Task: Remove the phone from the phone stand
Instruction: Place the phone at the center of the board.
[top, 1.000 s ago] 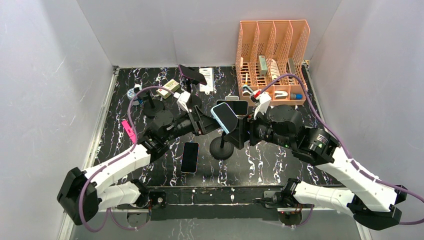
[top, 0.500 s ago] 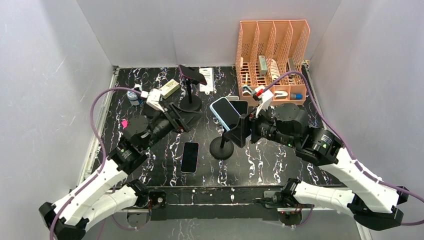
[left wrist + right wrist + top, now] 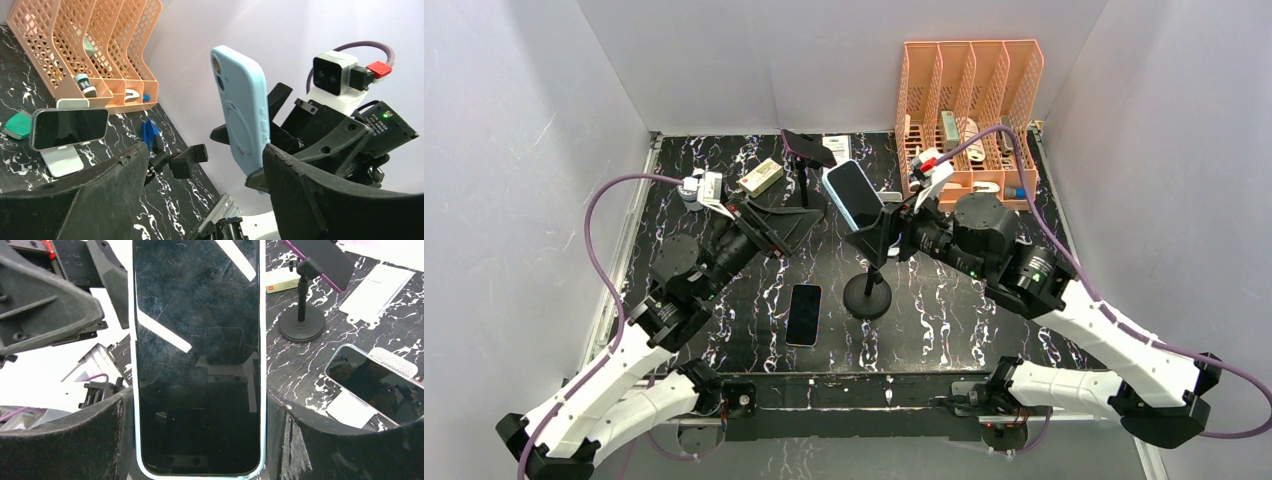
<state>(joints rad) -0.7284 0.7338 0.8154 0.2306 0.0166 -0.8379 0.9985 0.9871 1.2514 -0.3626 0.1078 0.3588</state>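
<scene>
The phone (image 3: pixel 854 193) has a light-blue case and a dark screen. My right gripper (image 3: pixel 879 232) is shut on its lower end and holds it tilted in the air, above and behind the black phone stand (image 3: pixel 867 297). The stand's round base sits on the marble table and its head is bare. In the right wrist view the phone (image 3: pixel 197 355) fills the gap between the fingers of that gripper (image 3: pixel 197 405). My left gripper (image 3: pixel 807 222) is open and empty, left of the phone. Its wrist view shows the phone's back (image 3: pixel 242 110) and the stand's bare clamp (image 3: pixel 187 157) between its open fingers (image 3: pixel 205 152).
A second black stand (image 3: pixel 804 205) with a magenta-cased phone (image 3: pixel 809 150) stands at the back. A dark phone (image 3: pixel 804 313) lies flat at the front. An orange file organizer (image 3: pixel 969 90) is at the back right. A white stand with a phone (image 3: pixel 372 377) is near it.
My right gripper has lifted the phone up and back-left, off the stand. My left arm has drawn back to the left, away from the stand.
</scene>
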